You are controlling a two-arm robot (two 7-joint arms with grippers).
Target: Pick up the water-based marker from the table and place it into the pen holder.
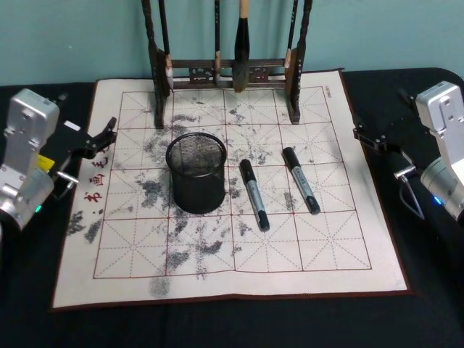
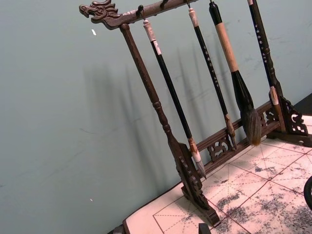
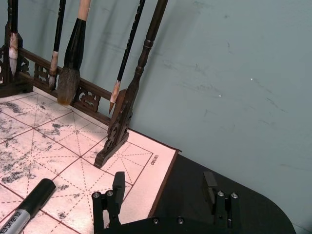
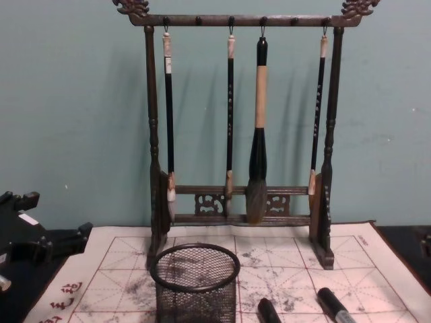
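Two alike markers with black caps and grey barrels lie on the ink-stained calligraphy mat: one (image 1: 254,194) just right of the pen holder, the other (image 1: 300,180) farther right. The pen holder (image 1: 196,172) is a round black mesh cup standing upright near the mat's middle, also seen from the chest (image 4: 195,282). My left gripper (image 1: 105,136) rests open at the mat's left edge, well away from the cup. My right gripper (image 3: 164,181) is open and holds nothing, off the mat's right edge (image 1: 365,134); the right-hand marker's cap (image 3: 36,195) lies well to its left.
A tall dark wooden brush rack (image 1: 228,72) with several hanging brushes stands across the back of the mat, behind the cup. The white gridded mat (image 1: 326,254) lies on a black tabletop. A teal wall closes off the back.
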